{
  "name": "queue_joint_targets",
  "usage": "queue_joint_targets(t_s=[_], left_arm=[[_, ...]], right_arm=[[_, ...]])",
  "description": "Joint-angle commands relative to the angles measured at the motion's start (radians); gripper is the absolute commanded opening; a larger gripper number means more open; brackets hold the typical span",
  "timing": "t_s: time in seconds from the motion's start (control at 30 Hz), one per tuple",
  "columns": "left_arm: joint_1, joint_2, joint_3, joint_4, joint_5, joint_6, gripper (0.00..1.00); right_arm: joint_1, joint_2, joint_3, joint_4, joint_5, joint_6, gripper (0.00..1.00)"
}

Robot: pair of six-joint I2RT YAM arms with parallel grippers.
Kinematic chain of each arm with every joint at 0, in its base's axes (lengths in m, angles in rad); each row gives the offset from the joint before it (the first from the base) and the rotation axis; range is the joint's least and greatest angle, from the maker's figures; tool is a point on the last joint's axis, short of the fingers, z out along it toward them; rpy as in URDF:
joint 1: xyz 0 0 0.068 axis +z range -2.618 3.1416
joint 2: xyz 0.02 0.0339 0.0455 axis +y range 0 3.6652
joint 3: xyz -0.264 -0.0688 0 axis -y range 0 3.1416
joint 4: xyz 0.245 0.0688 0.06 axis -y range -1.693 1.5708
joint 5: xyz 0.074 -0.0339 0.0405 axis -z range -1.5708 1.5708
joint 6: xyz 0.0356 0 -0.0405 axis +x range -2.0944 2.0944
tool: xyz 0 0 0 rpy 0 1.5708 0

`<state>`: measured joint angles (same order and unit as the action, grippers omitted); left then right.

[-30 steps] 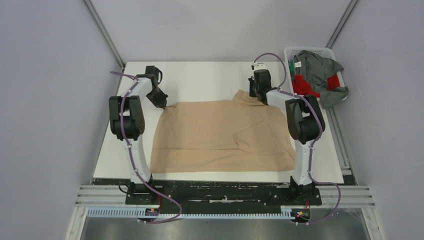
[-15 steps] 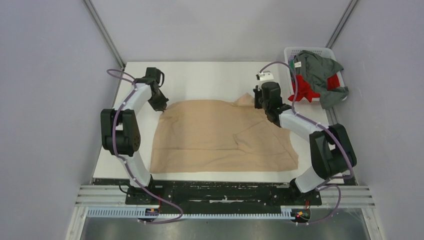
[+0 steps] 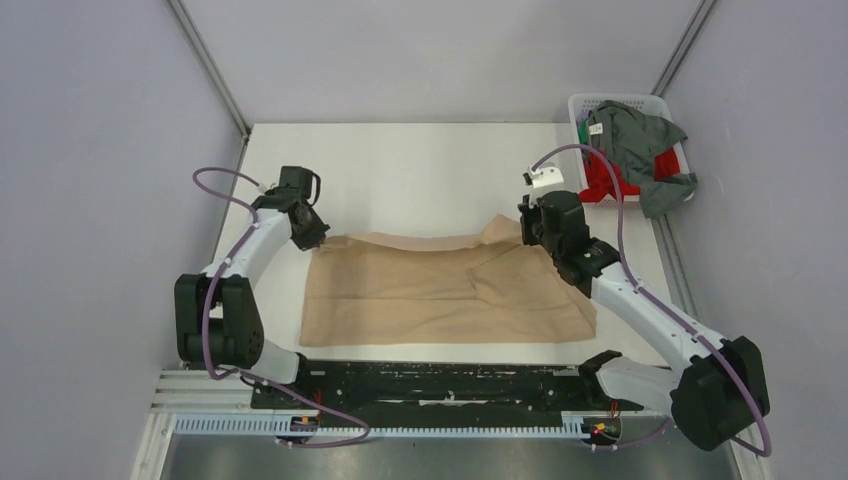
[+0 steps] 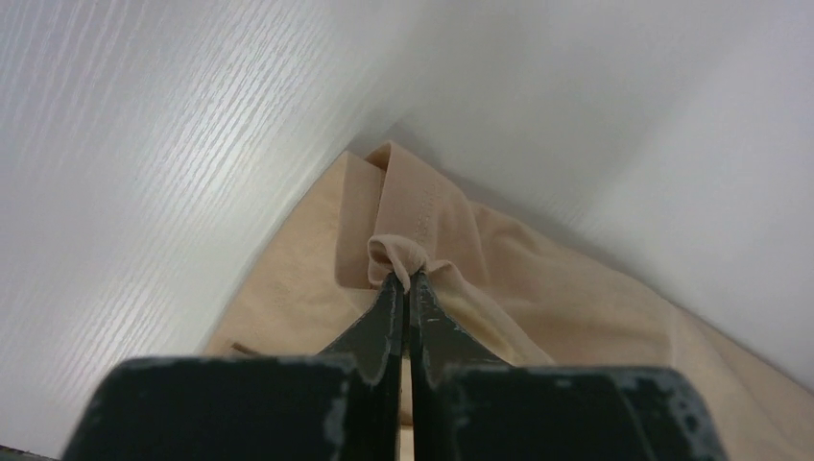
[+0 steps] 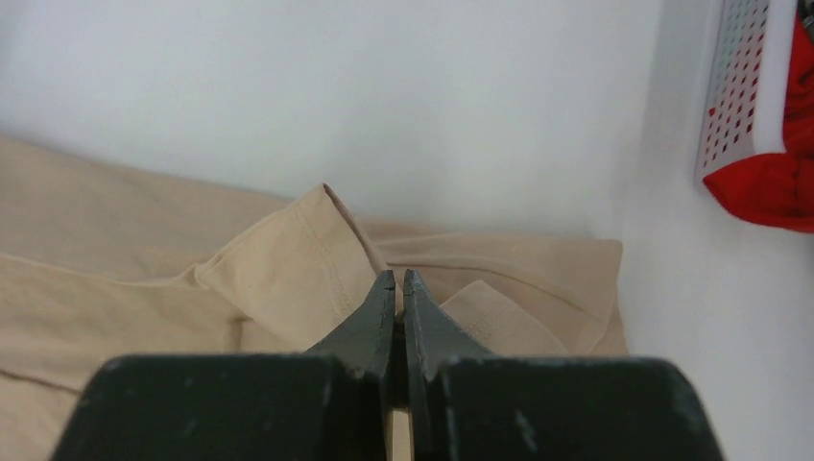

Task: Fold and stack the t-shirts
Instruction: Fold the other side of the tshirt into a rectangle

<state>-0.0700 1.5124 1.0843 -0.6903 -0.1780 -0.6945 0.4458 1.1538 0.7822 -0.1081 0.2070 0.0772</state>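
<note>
The tan t-shirt (image 3: 430, 290) lies across the near half of the bench (image 3: 420, 170). Its near hem runs close along the near edge, and its far edge is lifted at both ends. The left pincer (image 4: 407, 280) is clamped tight on a small bunch of cloth at the shirt's far left corner. The right pincer (image 5: 398, 279) is closed just as tight at the far right, seemingly on cloth beside the sleeve, which stands up in a loose fold just beyond its tips. The grey-green t-shirt (image 3: 635, 140) and the red t-shirt (image 3: 603, 175) sit heaped in the white basket (image 3: 600, 103) by the far right corner, not yet folded.

The main risk is an uneven fold. The left grip holds only a thin pinch of hem, so a pull that draws the cloth taut between the arms could tug it free and drop that corner. On the right, a flap lies doubled over the body of the shirt. Bringing the far edge down onto it would likely press in a skewed crease. If the two arms do not travel level, the far edge lands slanted. Dragging towards the near edge could also slide the hem off the bench.
</note>
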Motion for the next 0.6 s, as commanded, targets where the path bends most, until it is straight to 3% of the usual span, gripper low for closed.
queue_joint_targets(t_s=[0.0, 0.3, 0.57], left_arm=[[-0.005, -0.099, -0.079, 0.053, -0.031, -0.013, 0.03], [-0.007, -0.191, -0.198, 0.098, -0.03, -0.014, 0.04], [-0.007, -0.263, -0.277, 0.117, -0.038, -0.04, 0.11]], right_arm=[[0.051, -0.078, -0.04, -0.116, 0.007, -0.002, 0.0], [0.125, -0.192, -0.069, -0.321, 0.074, -0.004, 0.0], [0.148, -0.256, -0.12, -0.387, 0.017, -0.013, 0.01]])
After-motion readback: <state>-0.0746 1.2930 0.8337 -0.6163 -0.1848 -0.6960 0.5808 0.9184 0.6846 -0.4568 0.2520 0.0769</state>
